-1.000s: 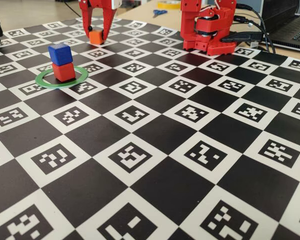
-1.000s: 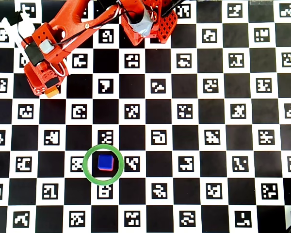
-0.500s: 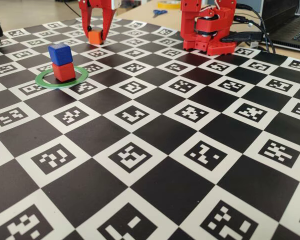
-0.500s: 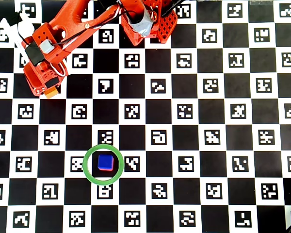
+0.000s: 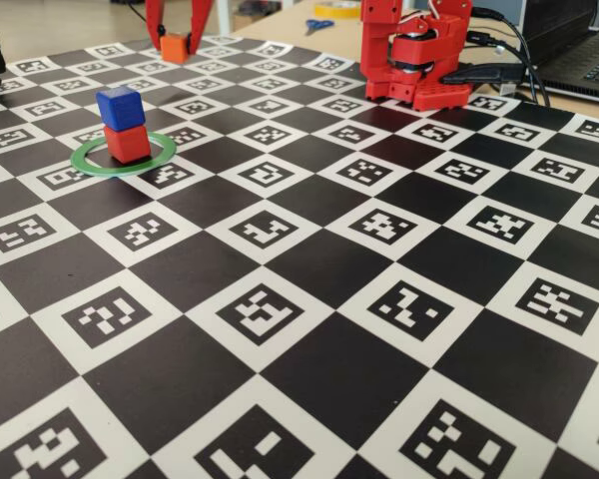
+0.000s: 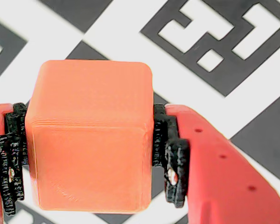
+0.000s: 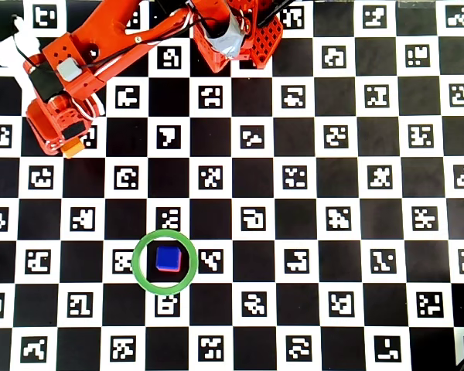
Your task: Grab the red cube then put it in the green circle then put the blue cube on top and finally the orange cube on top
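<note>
Three cubes: two already stacked, one in the tool.
Stack: the blue cube point(image 5: 120, 107) sits squarely on the red cube point(image 5: 128, 143), both inside the green circle point(image 5: 158, 161); the overhead view shows the blue top face point(image 7: 167, 258) and only a sliver of the red cube, so the pair is well aligned.
Orange cube: the orange cube point(image 6: 89, 135) is clamped between the two fingers of the tool point(image 6: 91, 154), gripped on opposite side faces, with its top and front faces free in the wrist view.
Tool state: closed on the orange cube; the black pads point(image 6: 170, 161) press flush against its sides.
Height: in the fixed view the orange cube point(image 5: 174, 46) appears raised off the checkered counter point(image 5: 309, 259), though contact is hard to rule out at that distance.
Position: the tool point(image 7: 71, 147) is well apart from the green circle point(image 7: 141, 277), toward the upper left in the overhead view.
Why held so: a side grip leaves the cube's underside open, which suits setting it down flat on the blue cube.
Step in hand: probably carrying the last cube to the stack.
Next move calls for: enough height to clear the two-cube tower, then a centred, level descent.
Risk: a sideways nudge could topple the stack out of the circle.
</note>
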